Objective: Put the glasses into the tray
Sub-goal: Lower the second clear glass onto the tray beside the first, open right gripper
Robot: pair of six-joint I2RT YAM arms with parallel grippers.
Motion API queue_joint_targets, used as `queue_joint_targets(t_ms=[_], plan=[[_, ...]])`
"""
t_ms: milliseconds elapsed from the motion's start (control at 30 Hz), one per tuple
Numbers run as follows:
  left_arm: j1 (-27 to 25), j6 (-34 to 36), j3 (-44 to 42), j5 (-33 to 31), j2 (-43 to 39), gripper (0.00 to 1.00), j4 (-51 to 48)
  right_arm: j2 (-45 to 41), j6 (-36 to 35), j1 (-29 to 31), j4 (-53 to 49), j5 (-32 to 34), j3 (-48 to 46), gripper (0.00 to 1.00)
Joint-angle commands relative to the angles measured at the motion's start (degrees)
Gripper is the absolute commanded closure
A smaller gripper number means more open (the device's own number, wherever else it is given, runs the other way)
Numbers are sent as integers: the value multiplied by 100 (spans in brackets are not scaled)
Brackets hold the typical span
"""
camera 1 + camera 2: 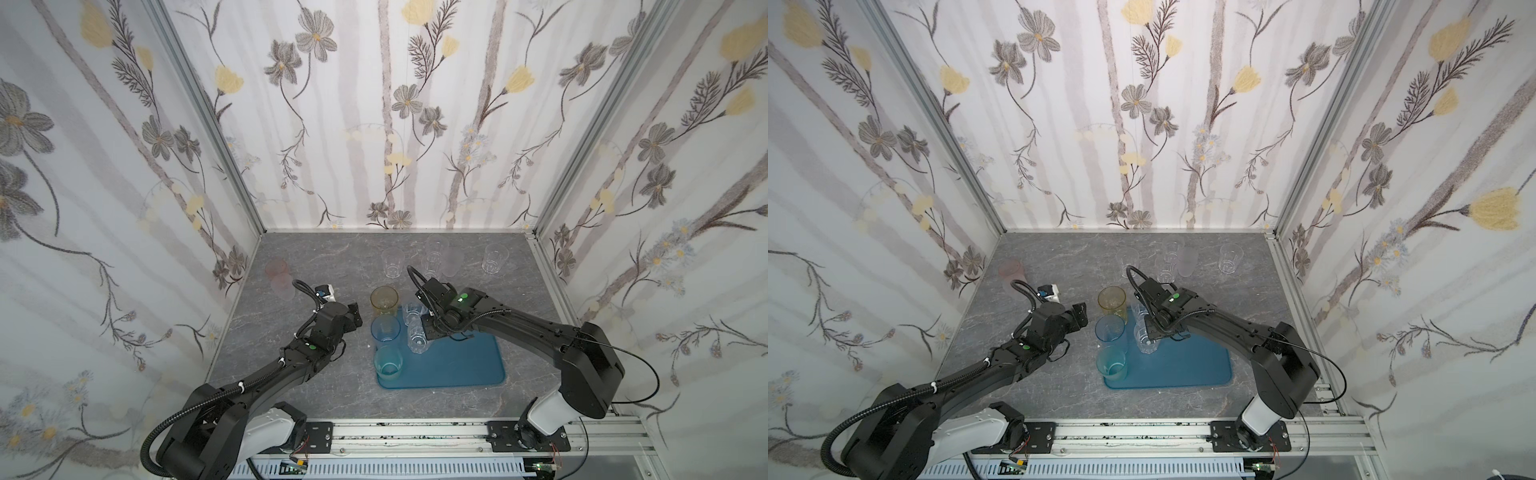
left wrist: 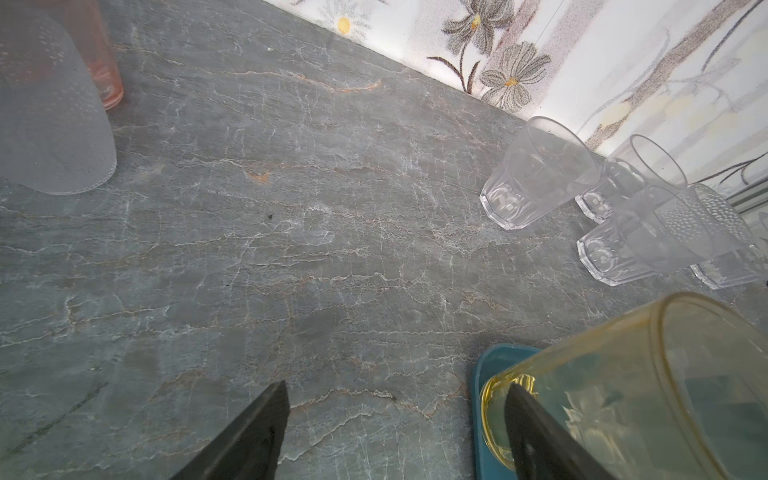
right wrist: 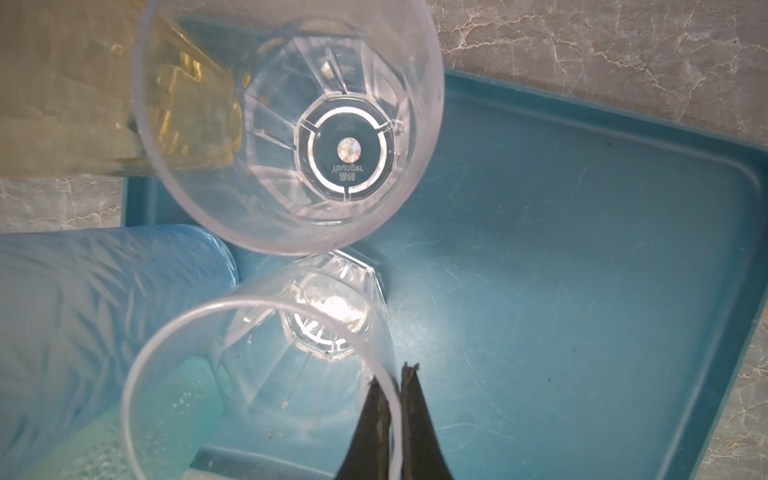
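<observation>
The right gripper (image 3: pixel 392 374) pinches the rim of a clear glass (image 3: pixel 257 386) near the left edge of the tray (image 3: pixel 582 291); the left gripper (image 2: pixel 397 384) stands wide, holding nothing.

soft even light, faint shadows; amber glass (image 3: pixel 62 104) blurs close up.

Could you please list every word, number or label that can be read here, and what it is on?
"Younger": moulded in the base of the clear glass beside the yellow glass, seen flipped in the right wrist view.
Tiny marks above and below it: too small to read.
Nothing else shows text.
</observation>
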Motion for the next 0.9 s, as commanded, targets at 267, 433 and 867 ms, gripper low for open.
queue_joint_targets(t_ms=[267, 433, 867], plan=[[-6, -81, -71, -4, -6, 16, 140, 294, -3, 249, 308, 50, 158, 90], [-15, -62, -123, -61, -102, 16, 148, 122, -6, 228, 182, 181, 193, 91], [-17, 66, -13, -27, 69, 16, 165, 233, -69, 219, -50, 273, 408, 83]])
